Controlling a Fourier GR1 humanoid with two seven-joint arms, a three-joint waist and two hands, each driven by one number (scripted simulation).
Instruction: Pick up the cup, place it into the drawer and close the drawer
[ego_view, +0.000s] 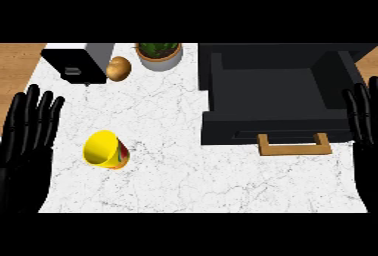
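**Operator:** What should I watch for from here?

**Inspector:** Reading the frame left to right. Your cup (105, 150) stands on the table (184, 185), lower left of centre, with nothing touching it. It appears upright, its yellow mouth facing up. In my judgement a rounded wall standing that way may tip or skid off if your fingers meet it off-centre.

In the upper left stand a dark box (70, 62), a brown round item (118, 68) and a potted plant (159, 54). All are well apart from the cup, so a stray sweep there is a minor risk.

Right of centre the drawer (266, 90) stands open, its wooden handle (293, 145) toward the lower edge. Carry the cup low and you could strike the front wall. Close before the cup is fully inside and it could jam.

**Operator:** And the hands?

**Inspector:** Your left hand (29, 125) shows at the left edge, fingers straight, slightly spread and pointing up-frame. It holds nothing and is resting, near the cup but apart from it. Your right hand (362, 115) shows at the right edge beside the drawer, fingers straight and close together, also empty. I judge no step begun yet.
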